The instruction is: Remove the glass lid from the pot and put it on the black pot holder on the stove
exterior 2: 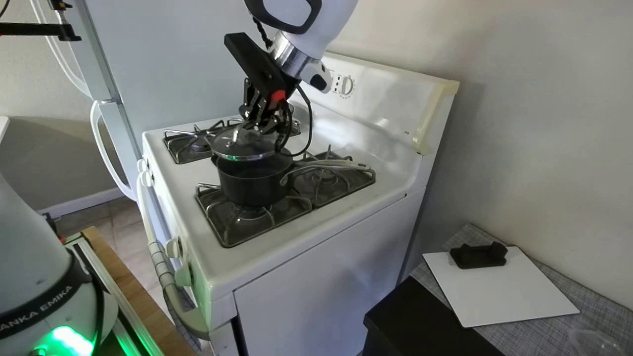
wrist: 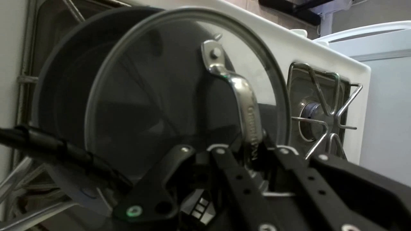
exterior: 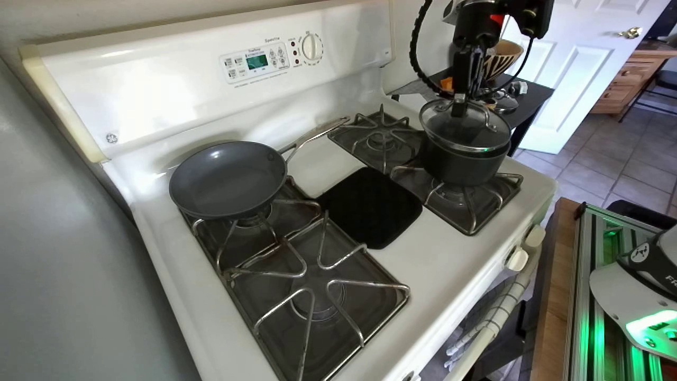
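Note:
The glass lid [exterior: 436, 123] is round and see-through with a metal strap handle [wrist: 245, 102]. My gripper [wrist: 247, 150] is shut on the handle, one finger on each side. It also shows in both exterior views [exterior: 459, 108] [exterior 2: 264, 123]. The lid is raised a little above the pot, tilted and shifted off centre; part of the dark pot inside shows in the wrist view [wrist: 64, 73]. The dark pot [exterior 2: 252, 183] stands on a front grate. The black pot holder [exterior: 370, 206] lies flat on the white stove [exterior: 423, 254], between the grates.
A shallow grey frying pan [exterior: 227, 180] sits on a back grate, its handle pointing toward the far grate. The pot's handle [exterior 2: 331, 165] reaches over the back grate. The stove's control panel [exterior: 259, 61] stands behind. A black side table [exterior: 534, 92] holds a bowl [exterior: 505, 55].

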Motion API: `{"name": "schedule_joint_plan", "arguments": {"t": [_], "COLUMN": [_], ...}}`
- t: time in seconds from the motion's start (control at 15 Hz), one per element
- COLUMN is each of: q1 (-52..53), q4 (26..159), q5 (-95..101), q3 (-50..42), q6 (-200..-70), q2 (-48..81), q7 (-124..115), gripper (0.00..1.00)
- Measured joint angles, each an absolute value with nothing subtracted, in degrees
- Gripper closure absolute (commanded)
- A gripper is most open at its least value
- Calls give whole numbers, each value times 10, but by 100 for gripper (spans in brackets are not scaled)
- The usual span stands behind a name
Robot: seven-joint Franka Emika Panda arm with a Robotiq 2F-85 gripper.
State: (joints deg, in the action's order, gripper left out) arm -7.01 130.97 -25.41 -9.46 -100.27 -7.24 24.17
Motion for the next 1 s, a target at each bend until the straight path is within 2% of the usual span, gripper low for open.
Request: {"name": "schedule_joint_plan", "arguments": {"t": [1.0], "q1": [5], "q4": [1244], "q5": [-253], "q3": [-8], "q6": [-975], "q2": [-65], "q7": [215], "gripper": [100]}}
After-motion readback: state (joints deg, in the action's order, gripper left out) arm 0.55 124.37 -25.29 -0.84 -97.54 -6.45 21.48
